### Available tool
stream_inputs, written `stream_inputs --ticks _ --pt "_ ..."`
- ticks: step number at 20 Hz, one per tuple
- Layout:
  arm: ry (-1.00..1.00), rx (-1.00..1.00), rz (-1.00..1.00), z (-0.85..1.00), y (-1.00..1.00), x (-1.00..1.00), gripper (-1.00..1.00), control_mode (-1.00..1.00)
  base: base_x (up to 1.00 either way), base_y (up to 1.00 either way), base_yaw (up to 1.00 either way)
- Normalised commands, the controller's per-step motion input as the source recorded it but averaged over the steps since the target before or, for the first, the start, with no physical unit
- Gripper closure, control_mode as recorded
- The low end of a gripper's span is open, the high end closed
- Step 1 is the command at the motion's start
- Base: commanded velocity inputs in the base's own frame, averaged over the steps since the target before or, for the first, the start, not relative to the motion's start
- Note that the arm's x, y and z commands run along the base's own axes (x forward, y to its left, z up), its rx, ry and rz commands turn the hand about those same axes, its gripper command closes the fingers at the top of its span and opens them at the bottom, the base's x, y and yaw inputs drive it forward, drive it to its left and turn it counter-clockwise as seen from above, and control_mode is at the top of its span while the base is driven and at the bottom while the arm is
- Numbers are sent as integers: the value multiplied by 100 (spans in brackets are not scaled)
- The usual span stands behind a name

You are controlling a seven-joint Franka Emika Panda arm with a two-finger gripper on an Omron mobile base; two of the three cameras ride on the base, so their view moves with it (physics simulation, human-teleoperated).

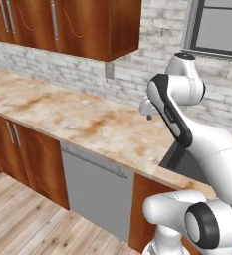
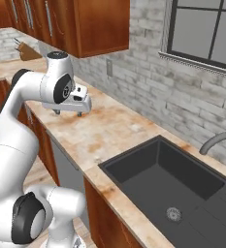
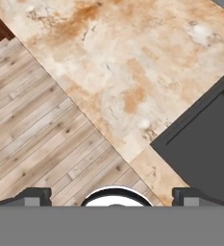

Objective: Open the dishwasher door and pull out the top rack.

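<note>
Tool [image 2: 67, 113] jaws wide open, empty, hovering above the desk [image 1: 77, 119]. Dishwasher door [image 1: 95, 194] shut, below the desk edge left of the sink [image 2: 168, 179]. Risk: descending tool clips the desk lip or misses the thin handle [image 1: 95, 162].

place: pretty clearly a home kitchen, rendered
surface [image 1: 62, 112]: long marbled beige-and-rust top
cabinets [image 1: 77, 22]: reddish-brown wood, above and below
dishwasher door [image 1: 95, 196]: grey panel with bar handle, set under the top
sink [image 2: 163, 181]: dark basin with a curved faucet [image 2: 218, 143]
walls: pale grey brick, window [image 2: 206, 29] with dark frame
floor [image 1: 23, 224]: light wood planks
</note>
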Motion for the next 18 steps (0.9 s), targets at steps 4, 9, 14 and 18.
stream_inputs --ticks 4,9,14,18 --pt "0 0 0 0 0 0 -100 100 43 -12 18" --pt "0 0 0 0 0 0 -100 100 40 0 14" --pt "0 0 0 0 0 0 -100 100 57 3 18" --pt "0 0 0 0 0 0 -100 100 68 0 18"
